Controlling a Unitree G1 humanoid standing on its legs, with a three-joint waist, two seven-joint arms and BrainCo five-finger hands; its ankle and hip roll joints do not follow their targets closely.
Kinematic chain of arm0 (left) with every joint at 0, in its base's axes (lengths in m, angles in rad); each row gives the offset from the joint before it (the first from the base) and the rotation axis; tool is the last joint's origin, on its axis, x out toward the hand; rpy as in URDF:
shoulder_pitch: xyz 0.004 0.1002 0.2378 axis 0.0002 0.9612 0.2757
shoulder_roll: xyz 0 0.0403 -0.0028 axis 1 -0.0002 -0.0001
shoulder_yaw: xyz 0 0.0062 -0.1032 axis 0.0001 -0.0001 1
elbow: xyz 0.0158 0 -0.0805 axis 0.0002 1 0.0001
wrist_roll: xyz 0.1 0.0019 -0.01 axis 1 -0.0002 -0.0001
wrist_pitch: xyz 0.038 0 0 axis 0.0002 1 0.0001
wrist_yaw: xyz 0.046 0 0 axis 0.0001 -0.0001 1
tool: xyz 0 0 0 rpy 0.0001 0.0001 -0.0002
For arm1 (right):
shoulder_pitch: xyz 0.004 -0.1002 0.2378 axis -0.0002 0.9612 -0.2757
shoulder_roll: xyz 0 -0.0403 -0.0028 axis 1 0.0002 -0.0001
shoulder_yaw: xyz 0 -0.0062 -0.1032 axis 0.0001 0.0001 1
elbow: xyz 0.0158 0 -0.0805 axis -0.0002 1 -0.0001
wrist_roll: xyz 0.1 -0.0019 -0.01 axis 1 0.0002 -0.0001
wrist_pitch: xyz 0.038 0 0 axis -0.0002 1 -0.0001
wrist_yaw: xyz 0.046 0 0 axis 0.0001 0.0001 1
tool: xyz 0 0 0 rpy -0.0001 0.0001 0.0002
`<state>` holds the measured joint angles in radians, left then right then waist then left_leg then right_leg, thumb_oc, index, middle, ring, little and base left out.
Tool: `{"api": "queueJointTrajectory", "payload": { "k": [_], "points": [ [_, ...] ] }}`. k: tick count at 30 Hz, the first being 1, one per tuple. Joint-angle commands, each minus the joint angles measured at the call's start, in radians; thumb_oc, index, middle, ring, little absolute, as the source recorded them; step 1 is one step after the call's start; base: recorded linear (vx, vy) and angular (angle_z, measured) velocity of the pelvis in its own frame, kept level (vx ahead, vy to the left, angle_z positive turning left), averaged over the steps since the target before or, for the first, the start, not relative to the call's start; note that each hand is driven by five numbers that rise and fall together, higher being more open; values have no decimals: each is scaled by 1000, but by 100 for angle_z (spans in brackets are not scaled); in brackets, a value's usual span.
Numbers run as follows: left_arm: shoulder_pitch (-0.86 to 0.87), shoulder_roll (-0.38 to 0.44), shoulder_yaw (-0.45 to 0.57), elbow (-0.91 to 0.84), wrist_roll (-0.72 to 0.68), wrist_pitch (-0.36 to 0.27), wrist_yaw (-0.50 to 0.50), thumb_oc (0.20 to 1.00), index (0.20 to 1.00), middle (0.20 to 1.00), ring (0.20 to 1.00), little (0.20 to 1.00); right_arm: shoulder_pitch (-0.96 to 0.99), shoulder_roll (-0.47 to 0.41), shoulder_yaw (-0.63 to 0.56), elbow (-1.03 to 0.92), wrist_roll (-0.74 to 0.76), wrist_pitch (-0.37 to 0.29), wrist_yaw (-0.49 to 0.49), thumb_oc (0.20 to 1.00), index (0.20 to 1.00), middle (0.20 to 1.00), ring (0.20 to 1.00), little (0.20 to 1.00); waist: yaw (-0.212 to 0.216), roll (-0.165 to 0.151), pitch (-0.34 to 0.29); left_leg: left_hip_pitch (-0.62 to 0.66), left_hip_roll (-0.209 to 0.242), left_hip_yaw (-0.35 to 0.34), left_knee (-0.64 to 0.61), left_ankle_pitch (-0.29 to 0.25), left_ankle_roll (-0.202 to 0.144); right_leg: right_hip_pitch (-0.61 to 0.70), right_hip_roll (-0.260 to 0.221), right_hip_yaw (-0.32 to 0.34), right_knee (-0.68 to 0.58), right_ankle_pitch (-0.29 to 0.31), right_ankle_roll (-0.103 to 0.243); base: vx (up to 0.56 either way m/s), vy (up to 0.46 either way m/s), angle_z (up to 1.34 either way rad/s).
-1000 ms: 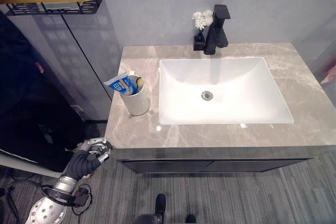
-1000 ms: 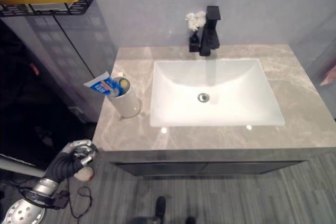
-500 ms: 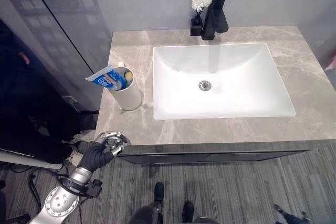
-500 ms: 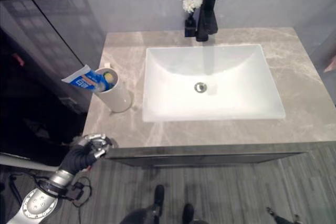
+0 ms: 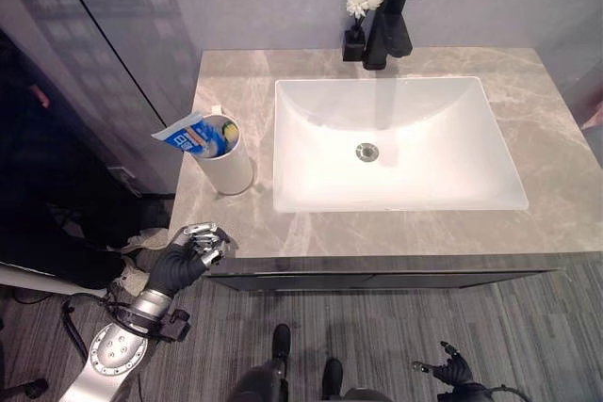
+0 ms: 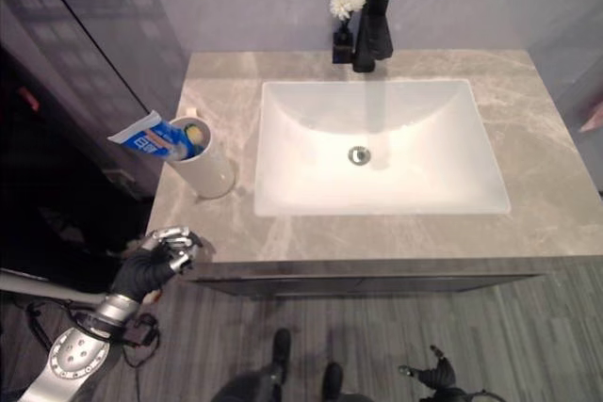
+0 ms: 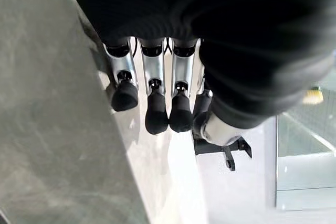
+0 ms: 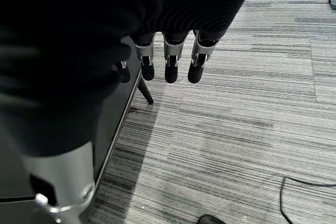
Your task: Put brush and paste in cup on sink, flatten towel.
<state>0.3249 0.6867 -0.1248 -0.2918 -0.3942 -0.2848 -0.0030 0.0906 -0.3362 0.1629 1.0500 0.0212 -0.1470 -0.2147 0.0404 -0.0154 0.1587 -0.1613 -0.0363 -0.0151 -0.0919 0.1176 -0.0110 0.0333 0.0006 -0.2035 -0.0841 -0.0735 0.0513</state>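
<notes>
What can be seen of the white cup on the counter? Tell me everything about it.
The cup is a plain white cylinder, smooth and glossy like ceramic or plastic, with a handle partly visible at its far side. It stands upright on the grey marbled counter, left of the white sink basin and apart from it. A blue and white toothpaste tube sticks out over its rim, leaning to the left. Neither hand touches it.

A: Countertop [image 5: 528, 120]?
B: Grey-beige marble, pale veining. Basin [image 5: 396, 143] white; tap [image 5: 389, 18] black.
A: Cup [image 5: 224, 159]?
B: White; paste tube [image 5: 188, 134] blue and white. Floor [image 8: 247, 103] grey, striped.
</notes>
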Motion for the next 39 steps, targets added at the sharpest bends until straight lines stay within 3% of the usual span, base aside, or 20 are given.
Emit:
{"api": "queueJointTrajectory", "payload": {
  "k": [1,16,39],
  "points": [
    [-21,-26,48,-1,-27,-24,11,200,200,200,200,200,8,-11,-8,4,27,2,1,1000,1000,1000,1000,1000,1,-26,-36,2,93,43,5,-26,-75,-90,-90,-23,-3,108,79,0,0,0],
    [-144,-85,-3,64,12,-6,60,200,200,200,200,200,-46,24,103,-64,45,5,41,1000,1000,1000,1000,1000,8,-36,-31,-10,91,36,5,-33,-74,-95,-88,-32,-3,98,73,9,-6,0],
    [-366,-146,9,117,64,14,173,200,200,200,200,200,-40,35,114,-20,23,28,36,1000,1000,1000,1000,1000,-33,-39,-34,-4,95,55,5,-46,-74,-97,-87,-13,-3,97,69,1,-1,0]
  ]
}}
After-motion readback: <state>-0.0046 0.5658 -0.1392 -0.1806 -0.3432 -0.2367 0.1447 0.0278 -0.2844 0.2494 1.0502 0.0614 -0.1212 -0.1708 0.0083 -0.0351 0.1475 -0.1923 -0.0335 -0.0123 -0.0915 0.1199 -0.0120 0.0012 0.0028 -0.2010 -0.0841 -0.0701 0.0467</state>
